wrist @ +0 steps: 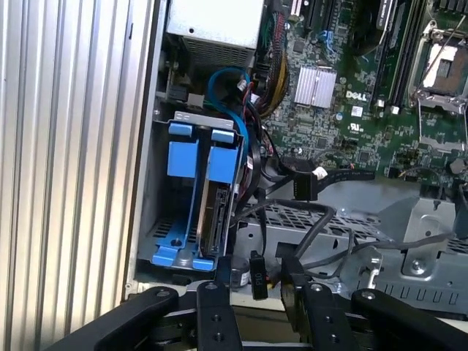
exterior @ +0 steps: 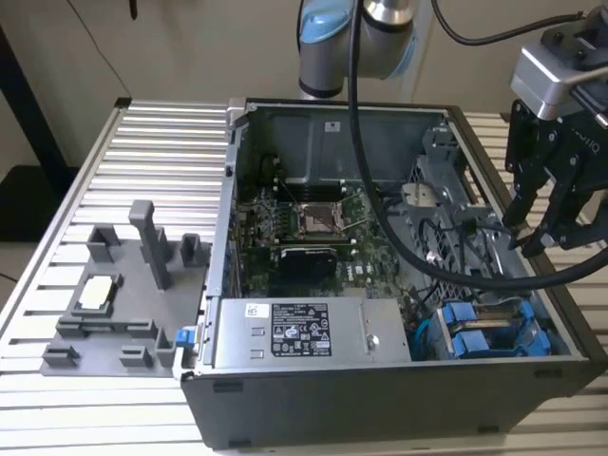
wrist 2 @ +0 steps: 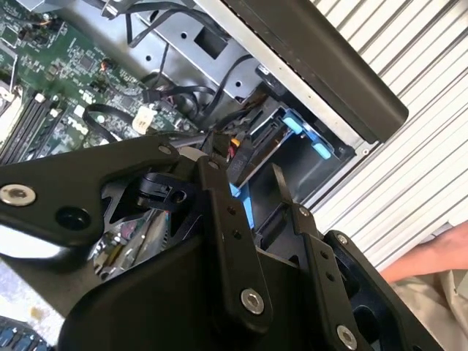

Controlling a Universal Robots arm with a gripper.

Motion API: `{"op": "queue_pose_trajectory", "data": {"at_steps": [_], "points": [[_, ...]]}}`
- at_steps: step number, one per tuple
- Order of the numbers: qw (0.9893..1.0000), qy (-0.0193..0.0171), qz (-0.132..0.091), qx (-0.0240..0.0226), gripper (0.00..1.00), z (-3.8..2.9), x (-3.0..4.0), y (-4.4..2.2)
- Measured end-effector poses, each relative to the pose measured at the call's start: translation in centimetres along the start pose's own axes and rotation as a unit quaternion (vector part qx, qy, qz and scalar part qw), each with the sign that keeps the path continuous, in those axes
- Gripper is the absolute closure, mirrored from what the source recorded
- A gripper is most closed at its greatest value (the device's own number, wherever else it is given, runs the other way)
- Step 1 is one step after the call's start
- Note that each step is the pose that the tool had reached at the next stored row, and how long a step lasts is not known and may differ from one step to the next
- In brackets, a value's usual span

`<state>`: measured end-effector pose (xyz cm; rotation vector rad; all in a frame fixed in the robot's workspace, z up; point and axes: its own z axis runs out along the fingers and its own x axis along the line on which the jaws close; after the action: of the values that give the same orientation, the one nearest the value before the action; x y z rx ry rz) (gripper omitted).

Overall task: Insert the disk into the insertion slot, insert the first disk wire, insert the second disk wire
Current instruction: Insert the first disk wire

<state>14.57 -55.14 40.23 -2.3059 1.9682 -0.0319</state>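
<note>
The PC case (exterior: 380, 408) is sitting open on the ribbed tabletop (exterior: 142, 161). It is filling the half toward the exterior view's right. The gripper (exterior: 543, 237) is hanging over the case's side wall, by the tabletop's edge on the exterior view's right. Its fingers (wrist: 217, 307) are standing apart & holding nothing. In the first wrist view a small black plug (wrist: 256, 276) on a dark wire is showing in the gap between them. The disk (wrist: 213, 216) is sitting in the insertion slot (wrist: 191, 117), in the case's corner nr the gripper, w/ its blue frame end poking out. Another blue frame (wrist: 183, 157) is sitting just beside it in the same grey cage. A grey holder block (exterior: 114, 313) is lying nr the tabletop's corner on the exterior view's left.
</note>
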Motion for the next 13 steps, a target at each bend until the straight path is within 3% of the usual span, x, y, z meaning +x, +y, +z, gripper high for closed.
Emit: {"op": "queue_pose_trajectory", "data": {"at_steps": [5, 8, 13], "points": [[1.0, 0.0, 0.0, 0.0, 0.61, 0.0, -0.01, 0.01], [1.0, 0.0, 0.0, 0.0, 0.8, 0.0, -0.01, 0.01], [1.0, 0.0, 0.0, 0.0, 0.81, 0.0, -0.02, 0.0]]}}
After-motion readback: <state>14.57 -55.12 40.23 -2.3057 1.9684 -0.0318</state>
